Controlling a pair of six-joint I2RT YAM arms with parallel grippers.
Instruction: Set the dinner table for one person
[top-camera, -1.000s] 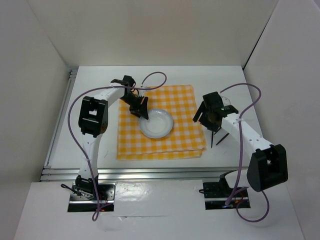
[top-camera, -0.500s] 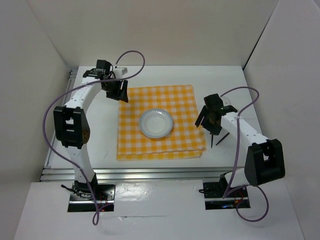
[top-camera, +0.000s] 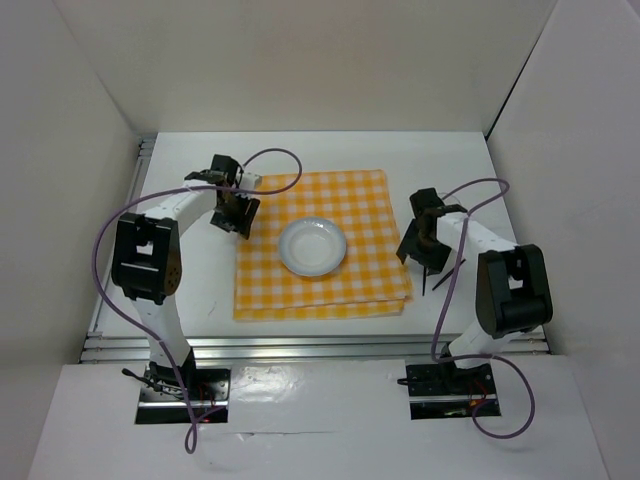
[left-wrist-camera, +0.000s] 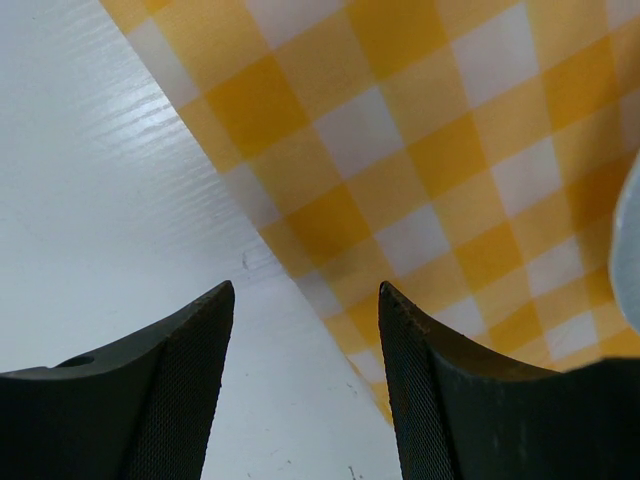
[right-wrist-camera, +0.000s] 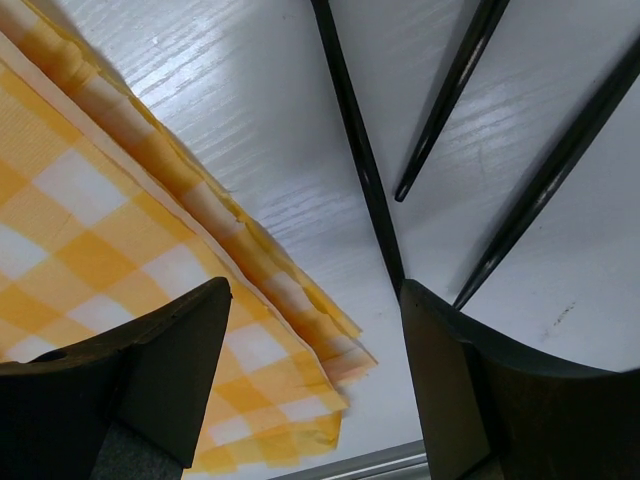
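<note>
The white dinner table (top-camera: 200, 290) carries a yellow-and-white checked cloth (top-camera: 320, 245) with a white plate (top-camera: 313, 247) at its middle. My left gripper (top-camera: 232, 214) is open and empty, low over the cloth's left edge. In the left wrist view the gripper (left-wrist-camera: 305, 300) straddles the cloth edge (left-wrist-camera: 400, 180), and the plate rim (left-wrist-camera: 630, 250) shows at the right. My right gripper (top-camera: 420, 250) is open and empty by the cloth's right edge. In the right wrist view the gripper (right-wrist-camera: 315, 300) hangs over the cloth's corner (right-wrist-camera: 100, 220), next to thin black sticks (right-wrist-camera: 355, 140).
The black sticks (top-camera: 440, 275) lie on the bare table right of the cloth. Silver rails (top-camera: 300, 345) run along the near edge and another rail (top-camera: 120, 240) along the left edge. White walls enclose the table on three sides.
My left gripper left the plate, swung to the back left, then came down to the cloth's left edge. My right arm folded in, with its gripper still by the cloth's right edge.
</note>
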